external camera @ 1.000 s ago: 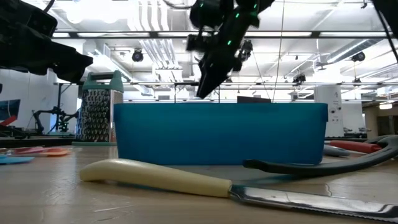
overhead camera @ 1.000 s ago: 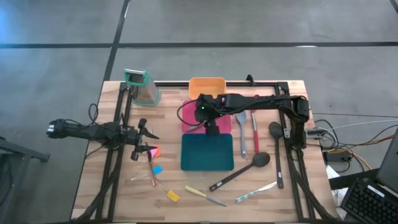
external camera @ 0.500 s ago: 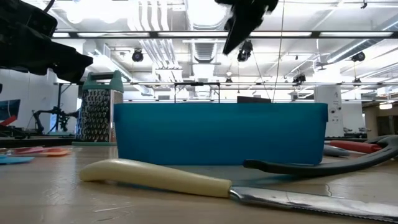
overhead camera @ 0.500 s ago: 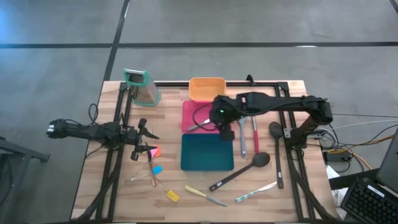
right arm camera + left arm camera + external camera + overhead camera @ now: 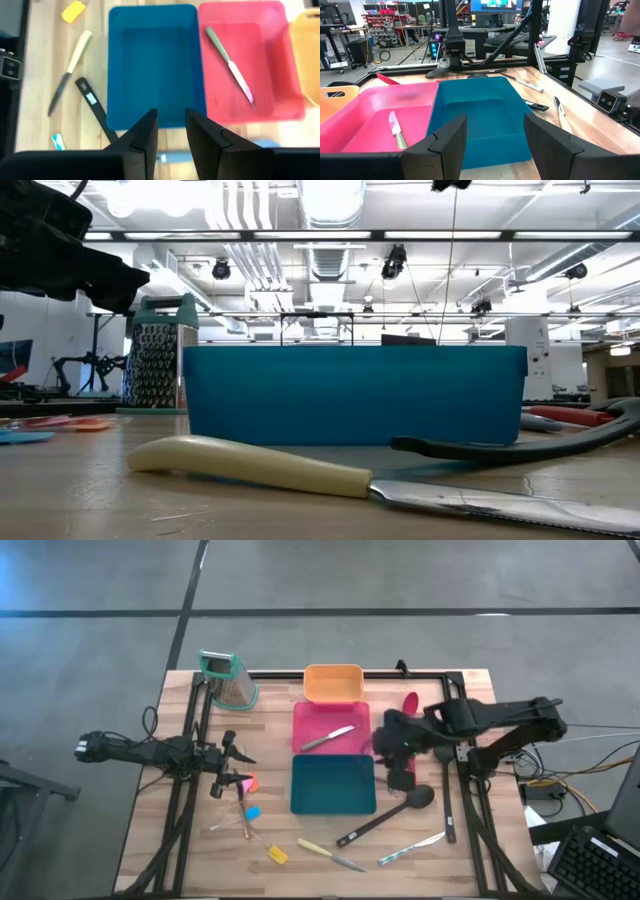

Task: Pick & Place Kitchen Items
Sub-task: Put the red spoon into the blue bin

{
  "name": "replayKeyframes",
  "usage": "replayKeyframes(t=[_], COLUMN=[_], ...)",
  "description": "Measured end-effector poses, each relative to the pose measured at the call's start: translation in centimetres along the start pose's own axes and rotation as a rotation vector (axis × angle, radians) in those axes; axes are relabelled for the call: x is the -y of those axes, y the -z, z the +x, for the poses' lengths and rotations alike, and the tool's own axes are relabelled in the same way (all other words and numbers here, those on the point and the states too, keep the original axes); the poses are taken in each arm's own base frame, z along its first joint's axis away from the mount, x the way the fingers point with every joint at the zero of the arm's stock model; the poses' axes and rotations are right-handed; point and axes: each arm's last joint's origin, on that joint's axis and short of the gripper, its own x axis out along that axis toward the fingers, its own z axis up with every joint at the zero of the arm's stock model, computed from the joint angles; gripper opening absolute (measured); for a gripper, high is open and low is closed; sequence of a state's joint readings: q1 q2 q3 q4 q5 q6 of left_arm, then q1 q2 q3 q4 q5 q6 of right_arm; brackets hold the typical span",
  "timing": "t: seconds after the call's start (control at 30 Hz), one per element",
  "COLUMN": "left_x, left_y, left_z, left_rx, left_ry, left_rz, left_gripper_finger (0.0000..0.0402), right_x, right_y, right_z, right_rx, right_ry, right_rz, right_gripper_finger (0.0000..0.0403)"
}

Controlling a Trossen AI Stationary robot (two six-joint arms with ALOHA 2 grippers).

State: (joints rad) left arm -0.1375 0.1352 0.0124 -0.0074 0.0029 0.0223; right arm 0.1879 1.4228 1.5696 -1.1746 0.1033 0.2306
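Observation:
My right gripper point(image 5: 388, 748) hangs open and empty above the right edge of the teal tray point(image 5: 332, 785); its fingers point(image 5: 145, 134) show apart in the right wrist view. A green-handled knife point(image 5: 328, 737) lies flat in the pink tray point(image 5: 305, 718); it also shows in the right wrist view point(image 5: 230, 65). My left gripper point(image 5: 235, 768) waits open at the table's left, by the small pink point(image 5: 248, 783), blue point(image 5: 252, 811) and yellow point(image 5: 277, 854) pieces. A yellow-handled knife point(image 5: 325, 853), a black spoon point(image 5: 390, 812) and another knife point(image 5: 410, 848) lie near the front. A red spoon point(image 5: 408, 703) is partly hidden under my right arm.
An orange tray point(image 5: 333, 683) stands behind the pink one. The green-topped grater point(image 5: 228, 680) stands at the far left. Black frame rails point(image 5: 190, 740) run along both sides of the table. In the low view the yellow-handled knife point(image 5: 260, 465) lies before the teal tray point(image 5: 355, 395).
My right gripper has gone from above the pink tray toward the table's right edge and up, out of the low view. The green-handled knife, hidden under the gripper a second ago, now shows lying in the pink tray.

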Motion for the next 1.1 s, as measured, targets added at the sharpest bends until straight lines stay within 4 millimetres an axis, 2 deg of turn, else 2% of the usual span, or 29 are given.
replayKeyframes(t=[0.27,0.5,0.8,0.93,1.1], left_x=[0.0,0.0,0.0,0.0,0.0], left_y=[0.0,0.0,0.0,0.0,0.0], left_z=[0.0,0.0,0.0,0.0,0.0], left_rx=[0.0,0.0,0.0,0.0,0.0], left_ry=[0.0,0.0,0.0,0.0,0.0], left_rz=[0.0,0.0,0.0,0.0,0.0], left_gripper_finger=[0.0202,0.0202,0.0202,0.0202,0.0202], right_x=[-1.2,0.0,3.1,4.7,6.7], right_y=[3.2,6.2,11.4,12.6,13.1], right_z=[-1.2,-1.7,-0.8,0.8,3.6], right_rx=[-0.084,-0.1,-0.076,-0.022,0.002], right_ry=[0.285,0.385,0.461,0.477,0.474], right_rz=[0.082,0.298,0.583,0.712,0.753], right_gripper_finger=[0.0044,0.0037,0.0094,0.0127,0.0164])
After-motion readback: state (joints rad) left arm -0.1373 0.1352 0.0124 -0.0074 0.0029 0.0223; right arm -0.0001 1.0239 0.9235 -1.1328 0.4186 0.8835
